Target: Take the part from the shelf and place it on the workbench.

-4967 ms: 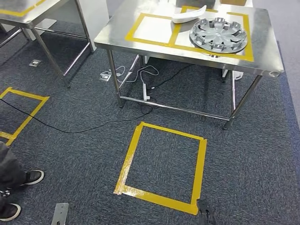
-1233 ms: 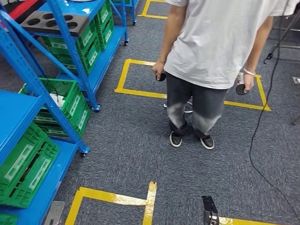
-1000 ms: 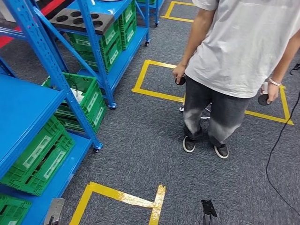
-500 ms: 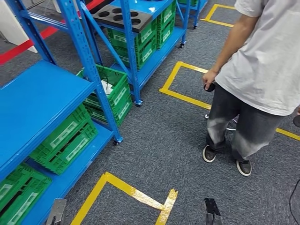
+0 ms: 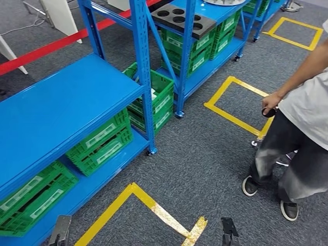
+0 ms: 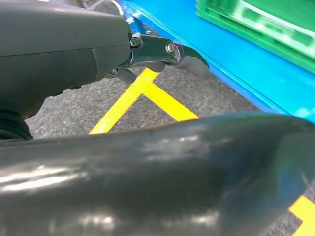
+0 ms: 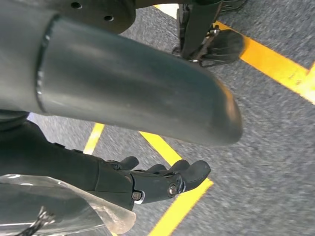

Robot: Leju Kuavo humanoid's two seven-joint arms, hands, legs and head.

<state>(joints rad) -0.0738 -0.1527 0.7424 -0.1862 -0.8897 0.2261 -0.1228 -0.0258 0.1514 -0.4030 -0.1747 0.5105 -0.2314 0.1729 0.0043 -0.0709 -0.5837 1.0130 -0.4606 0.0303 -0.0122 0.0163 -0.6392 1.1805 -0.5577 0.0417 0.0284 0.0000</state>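
Only a sliver of the part [image 5: 219, 2] shows: one silvery, rounded rim at the top edge of the head view, lying on the upper deck of the farther shelf [image 5: 217, 13]. Just below it on that deck sits one dark tray [image 5: 182, 19] pierced with rows of round holes.

Two blue metal shelf units stand along the left; the nearer shelf [image 5: 58, 105] has a bare smooth deck. At least six green slotted plastic crates [image 5: 101, 141] sit on the lower levels, each with white labels too small to read.

Both hands hold nothing: the left hand [image 6: 111, 46] and the right hand [image 7: 148, 182] each have fingers stretched out over grey carpet.

Three yellow tape squares [image 5: 237, 102] mark the floor and one red strip [image 5: 50, 47] crosses the upper left. At the right stands one person [image 5: 298, 148] in a pale shirt, faded dark trousers and two black shoes.
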